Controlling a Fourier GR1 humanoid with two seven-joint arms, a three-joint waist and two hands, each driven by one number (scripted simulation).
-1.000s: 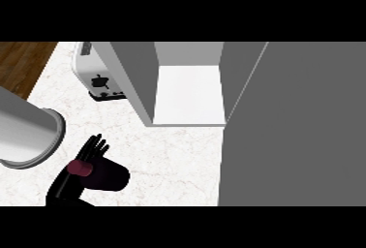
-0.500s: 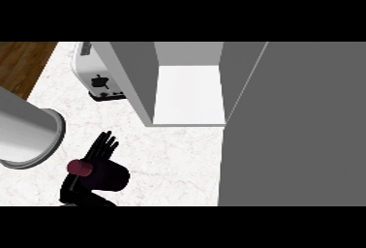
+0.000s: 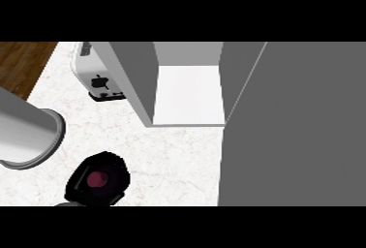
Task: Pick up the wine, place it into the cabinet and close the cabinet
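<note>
Enclosing maroon-topped wine (image 3: 99,179), black left hand (image 3: 107,161)

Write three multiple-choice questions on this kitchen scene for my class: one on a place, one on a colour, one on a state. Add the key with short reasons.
1. Where is the toaster?
A. on the counter, left of the cabinet
B. inside the cabinet
C. on the wooden floor

2. What colour is the cabinet's shelf?
A. green
B. white
C. red

3. The robot hand is:
A. flat on the counter
B. resting on the toaster
C. curled round the wine bottle

Key: A, the toaster stands beside the cabinet's left wall. B, the shelf shows white. C, black fingers wrap the bottle below its dark red top.
</note>
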